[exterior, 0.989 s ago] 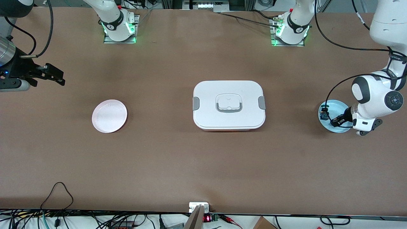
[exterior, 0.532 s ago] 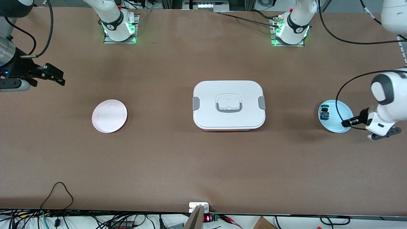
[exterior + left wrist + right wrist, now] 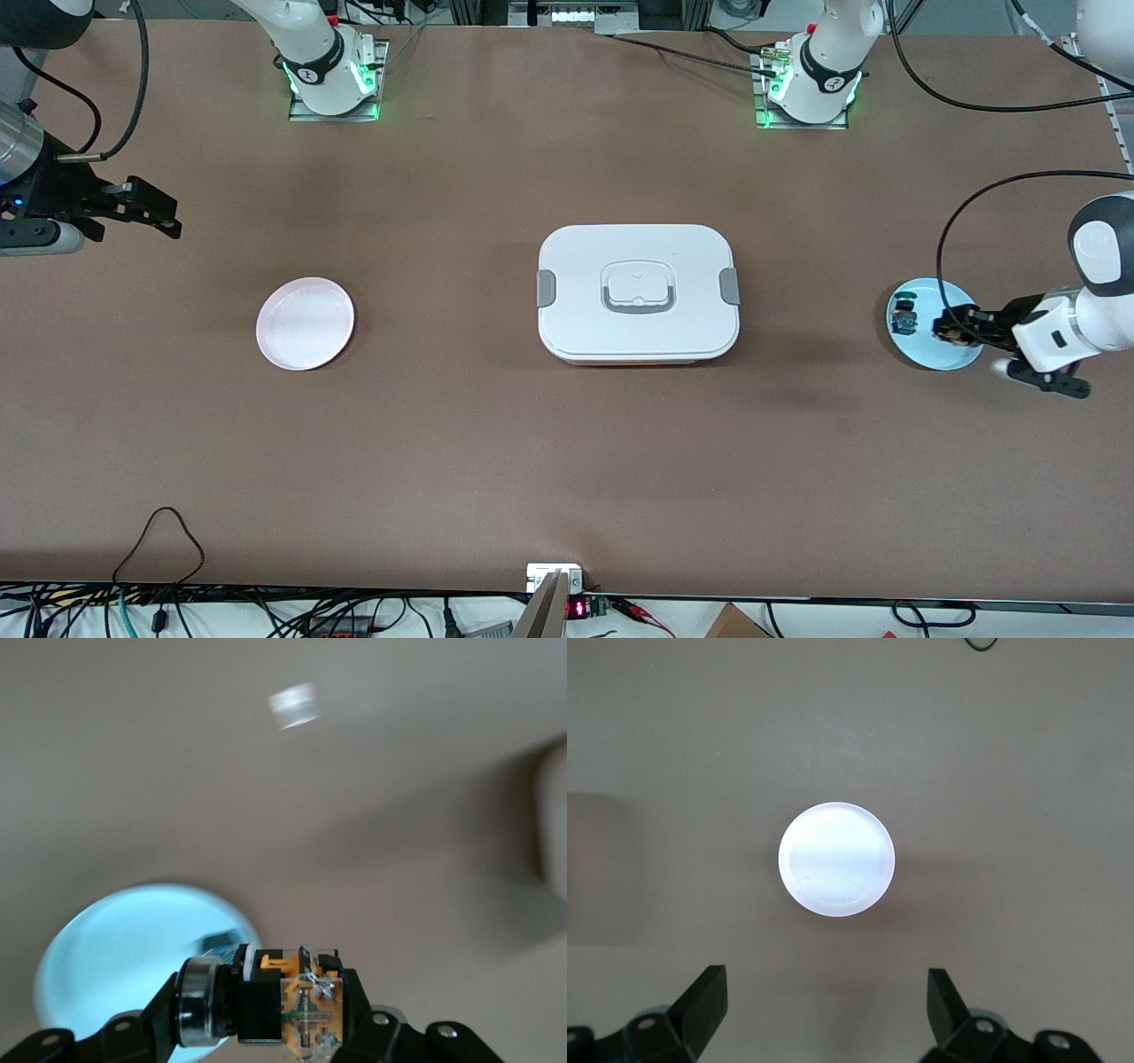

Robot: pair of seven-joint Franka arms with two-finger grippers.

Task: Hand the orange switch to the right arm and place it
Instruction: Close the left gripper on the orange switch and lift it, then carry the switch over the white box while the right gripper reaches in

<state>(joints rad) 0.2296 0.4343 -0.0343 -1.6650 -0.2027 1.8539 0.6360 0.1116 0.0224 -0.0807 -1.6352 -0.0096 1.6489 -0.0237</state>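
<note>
My left gripper (image 3: 953, 327) is shut on the orange switch (image 3: 943, 330) and holds it in the air over the light blue plate (image 3: 928, 353) at the left arm's end of the table. In the left wrist view the switch (image 3: 297, 1005) shows its black body, silver ring and orange end, clamped between the gripper's (image 3: 266, 1010) black fingers. The blue and teal component (image 3: 904, 320) lies on the blue plate (image 3: 106, 939). My right gripper (image 3: 159, 214) is open and empty, held in the air at the right arm's end. In the right wrist view it (image 3: 828, 1014) hangs near the pink plate (image 3: 836, 859).
A white lunch box (image 3: 638, 292) with grey latches stands closed in the middle of the table. The pink plate (image 3: 305, 323) lies empty toward the right arm's end. Cables run along the table edge nearest the front camera.
My left gripper has come up off the blue plate with the orange switch in it, and its wrist has turned. The right arm has not moved.
</note>
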